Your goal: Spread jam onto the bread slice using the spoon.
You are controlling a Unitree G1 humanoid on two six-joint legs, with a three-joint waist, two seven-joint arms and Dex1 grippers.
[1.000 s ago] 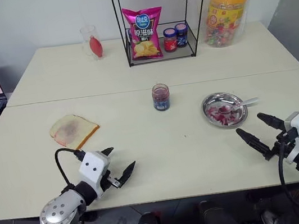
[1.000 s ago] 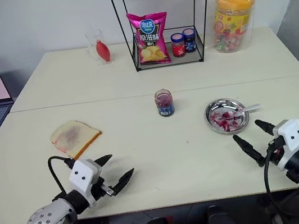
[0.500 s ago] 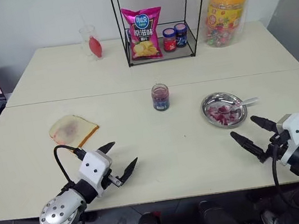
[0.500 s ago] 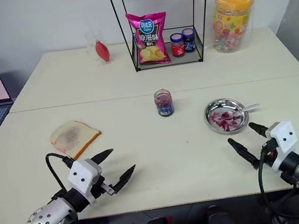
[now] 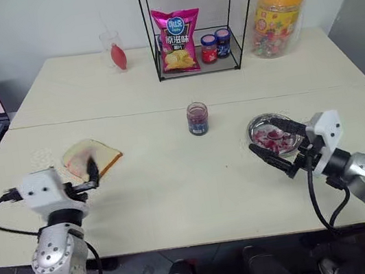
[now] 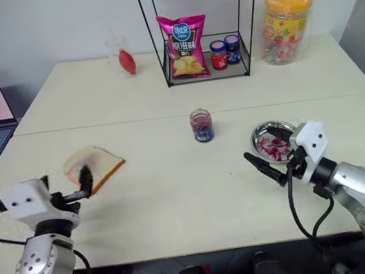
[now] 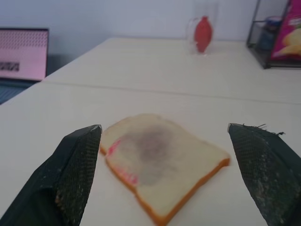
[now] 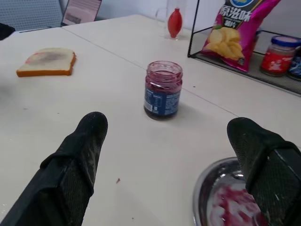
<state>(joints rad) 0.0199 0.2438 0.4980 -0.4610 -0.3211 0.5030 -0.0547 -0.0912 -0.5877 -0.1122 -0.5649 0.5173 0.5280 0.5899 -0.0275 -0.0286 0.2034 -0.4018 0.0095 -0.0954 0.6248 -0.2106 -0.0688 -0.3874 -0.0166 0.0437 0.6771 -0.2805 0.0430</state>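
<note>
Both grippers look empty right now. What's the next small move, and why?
Probably ease the right gripper left, past the metal dish toward the jam jar. Its jaws are open and empty beside the dish, the bread slice has only a thin smear, and the jam jar stands open.

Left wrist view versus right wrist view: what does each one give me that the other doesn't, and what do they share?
Left wrist alone: a close look at the bread slice and its purple smear between the open left gripper, plus the laptop screen. Right wrist alone: the uncapped jam jar, the jam-stained metal dish, the red-labelled jar. Shared: bread slice, chip bag, red object in a glass.
</note>
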